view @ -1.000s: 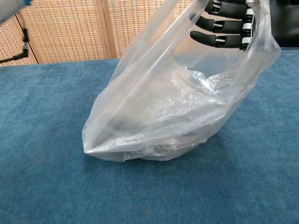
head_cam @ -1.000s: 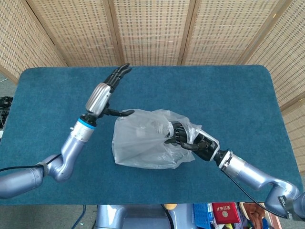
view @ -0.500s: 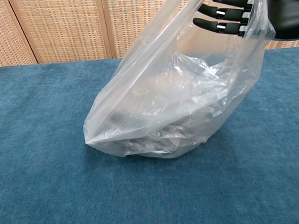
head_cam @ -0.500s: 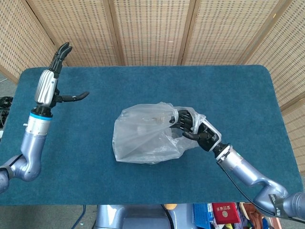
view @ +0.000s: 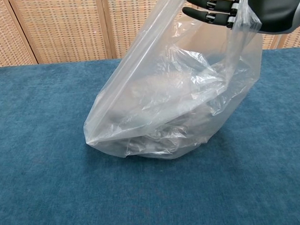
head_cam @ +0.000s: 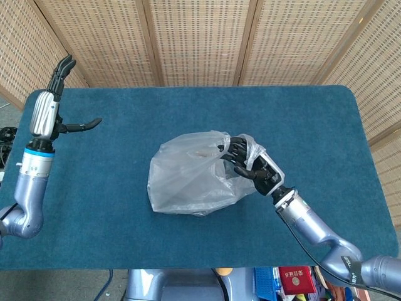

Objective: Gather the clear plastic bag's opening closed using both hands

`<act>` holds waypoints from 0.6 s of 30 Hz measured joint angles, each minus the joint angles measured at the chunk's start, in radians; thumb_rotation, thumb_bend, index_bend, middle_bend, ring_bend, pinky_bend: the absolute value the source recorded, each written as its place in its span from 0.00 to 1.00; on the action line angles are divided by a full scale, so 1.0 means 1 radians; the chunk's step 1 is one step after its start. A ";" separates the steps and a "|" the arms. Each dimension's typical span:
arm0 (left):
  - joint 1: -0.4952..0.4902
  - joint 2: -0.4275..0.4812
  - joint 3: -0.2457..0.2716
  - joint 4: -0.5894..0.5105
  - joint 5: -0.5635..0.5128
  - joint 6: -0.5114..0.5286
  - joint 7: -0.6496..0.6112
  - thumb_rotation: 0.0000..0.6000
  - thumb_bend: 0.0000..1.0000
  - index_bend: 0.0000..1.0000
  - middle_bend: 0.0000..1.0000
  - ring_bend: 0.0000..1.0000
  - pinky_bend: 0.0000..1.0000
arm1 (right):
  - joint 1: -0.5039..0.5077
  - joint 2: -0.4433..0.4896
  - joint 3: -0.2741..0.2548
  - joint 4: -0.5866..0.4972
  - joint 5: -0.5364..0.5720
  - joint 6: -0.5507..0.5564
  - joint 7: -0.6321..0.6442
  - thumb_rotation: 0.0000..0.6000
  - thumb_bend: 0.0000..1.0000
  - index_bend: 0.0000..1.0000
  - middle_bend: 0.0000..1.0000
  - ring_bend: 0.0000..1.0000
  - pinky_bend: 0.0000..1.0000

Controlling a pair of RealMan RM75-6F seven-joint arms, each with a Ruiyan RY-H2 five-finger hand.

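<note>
Head view: the clear plastic bag (head_cam: 191, 182) sits mid-bench (head_cam: 301, 125), mouth pulled up rightward, gripped by the right robot hand (head_cam: 249, 164). The left robot hand (head_cam: 53, 103) hangs far left, fingers spread, empty.

Chest view: only the right robot hand (view: 255, 7) shows, holding the bag (view: 175, 116) stretched diagonally up-right.

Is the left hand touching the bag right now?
No: in the head view the left hand is raised at the table's far left edge, well apart from the clear plastic bag.
</note>
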 measured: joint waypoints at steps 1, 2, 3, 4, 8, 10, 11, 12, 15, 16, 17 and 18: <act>0.001 0.000 0.000 0.003 -0.001 0.000 0.001 1.00 0.12 0.00 0.00 0.00 0.09 | -0.001 0.001 0.004 -0.003 0.002 -0.004 0.005 1.00 0.12 0.29 0.37 0.17 0.19; 0.003 0.000 0.001 0.006 -0.002 0.000 0.002 1.00 0.12 0.00 0.00 0.00 0.09 | -0.003 0.002 0.009 -0.008 0.003 -0.007 0.014 1.00 0.12 0.29 0.37 0.17 0.19; 0.005 0.000 0.002 0.011 -0.002 0.001 0.005 1.00 0.12 0.00 0.00 0.00 0.09 | -0.004 0.005 0.015 -0.012 0.005 -0.010 0.026 1.00 0.12 0.28 0.37 0.17 0.19; 0.008 -0.002 0.004 0.018 -0.001 0.002 0.008 1.00 0.12 0.00 0.00 0.00 0.09 | -0.005 0.012 0.025 -0.018 0.005 -0.018 0.046 1.00 0.12 0.28 0.37 0.17 0.19; 0.017 -0.012 0.018 0.041 0.006 0.006 0.018 1.00 0.12 0.00 0.00 0.00 0.09 | -0.012 0.037 0.065 -0.037 0.008 -0.059 0.089 1.00 0.13 0.26 0.35 0.15 0.19; 0.023 -0.019 0.026 0.053 0.007 0.004 0.020 1.00 0.12 0.00 0.00 0.00 0.09 | -0.016 0.044 0.082 -0.041 0.012 -0.068 0.089 1.00 0.13 0.25 0.33 0.13 0.19; 0.026 -0.023 0.031 0.059 0.007 0.003 0.020 1.00 0.12 0.00 0.00 0.00 0.09 | -0.018 0.045 0.087 -0.043 0.014 -0.070 0.086 1.00 0.13 0.25 0.33 0.13 0.19; 0.030 -0.025 0.034 0.064 0.006 0.001 0.018 1.00 0.12 0.00 0.00 0.00 0.09 | -0.021 0.045 0.091 -0.044 0.015 -0.071 0.083 1.00 0.13 0.25 0.33 0.13 0.19; 0.043 -0.032 0.043 0.075 0.003 -0.001 0.012 1.00 0.13 0.00 0.00 0.00 0.09 | -0.029 0.041 0.106 -0.044 0.016 -0.070 0.076 1.00 0.13 0.25 0.33 0.13 0.19; 0.051 -0.032 0.049 0.078 0.003 0.000 0.014 1.00 0.13 0.00 0.00 0.00 0.09 | -0.032 0.038 0.109 -0.042 0.016 -0.065 0.065 1.00 0.13 0.25 0.33 0.13 0.19; 0.058 -0.030 0.053 0.078 0.002 0.001 0.017 1.00 0.13 0.00 0.00 0.00 0.09 | -0.034 0.034 0.111 -0.040 0.016 -0.061 0.053 1.00 0.13 0.25 0.33 0.13 0.19; 0.065 -0.028 0.057 0.078 0.002 0.002 0.022 1.00 0.13 0.00 0.00 0.00 0.09 | -0.036 0.030 0.114 -0.038 0.017 -0.056 0.040 1.00 0.13 0.25 0.33 0.13 0.19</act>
